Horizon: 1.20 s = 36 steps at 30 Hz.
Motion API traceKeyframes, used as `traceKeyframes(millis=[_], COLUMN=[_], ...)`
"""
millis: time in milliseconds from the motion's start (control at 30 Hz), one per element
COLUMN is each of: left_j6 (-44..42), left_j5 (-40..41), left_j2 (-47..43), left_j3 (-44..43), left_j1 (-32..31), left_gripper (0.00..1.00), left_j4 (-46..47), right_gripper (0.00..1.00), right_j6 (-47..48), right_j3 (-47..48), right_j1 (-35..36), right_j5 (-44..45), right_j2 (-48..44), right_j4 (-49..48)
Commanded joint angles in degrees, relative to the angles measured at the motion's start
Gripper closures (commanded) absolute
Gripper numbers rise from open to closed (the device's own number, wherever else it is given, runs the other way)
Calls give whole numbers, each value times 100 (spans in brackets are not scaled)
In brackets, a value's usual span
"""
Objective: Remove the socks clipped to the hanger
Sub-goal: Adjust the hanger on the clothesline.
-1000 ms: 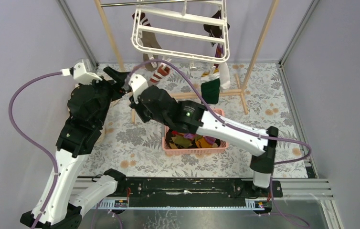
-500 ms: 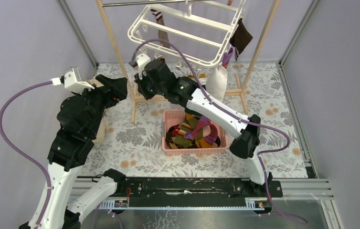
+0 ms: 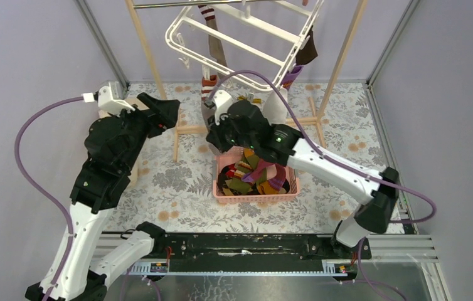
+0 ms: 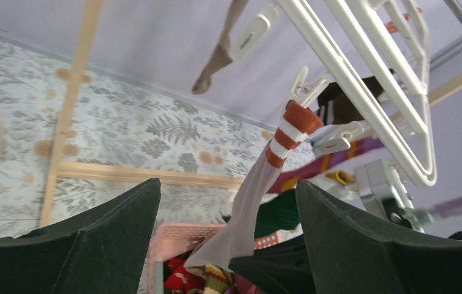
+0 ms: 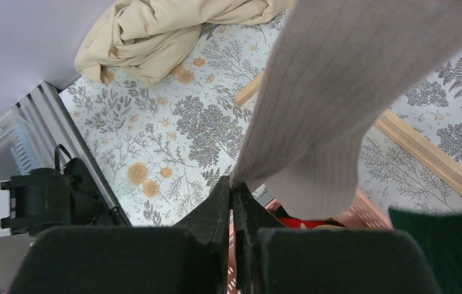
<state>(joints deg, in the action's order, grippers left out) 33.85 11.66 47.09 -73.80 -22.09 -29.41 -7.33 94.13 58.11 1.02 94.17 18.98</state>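
- The right fingers (image 5: 213,208) are pressing together on the lower part of a grey sock (image 4: 259,184). Its red-and-white striped cuff is hanging in a clip (image 4: 307,92) on the white hanger (image 4: 359,92).
- The sock's long axis is running on a slant from that clip, up and away from the arm, down to the right fingers. It looks stretched rather than slack.
- The pink basket (image 3: 256,197) is sitting on the tabletop just below and on the near side of the grip. A pull along the sock's own line, down toward the basket, looks like the way to free the cuff.
- The left fingers (image 4: 106,233) are standing wide apart, holding nothing and facing the cuff from the left. They are close to it, so the left arm is the nearer 1.
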Motion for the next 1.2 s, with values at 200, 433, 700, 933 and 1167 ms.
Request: traceKeyframes(millis=[200,433,700,933,1167], left_j6=[659,757,454,149,-353], left_j5=[-1129,-1331,-778,-312,101], left_j2=[534,968,1396,1669,1948], left_j3=[-232,-333,-590,-792,-1020], left_j1=[-19,-157,-1028,-1547,-2009], left_gripper=[14,14,14,14,14], left_j4=[1244,1745,1922,1964,2005], right_gripper=[100,100,100,100,100], right_j6=[-407,-454,-457,-514,-633], right_j3=[-1131,-1345,-1417,-1612,-1854], right_j1=[27,35,35,31,34], right_j5=[322,368,413,423,289], right_j2=[-1155,-1305,-1428,-1705,-2037], right_j4=[-847,-886,-877,-834,-757])
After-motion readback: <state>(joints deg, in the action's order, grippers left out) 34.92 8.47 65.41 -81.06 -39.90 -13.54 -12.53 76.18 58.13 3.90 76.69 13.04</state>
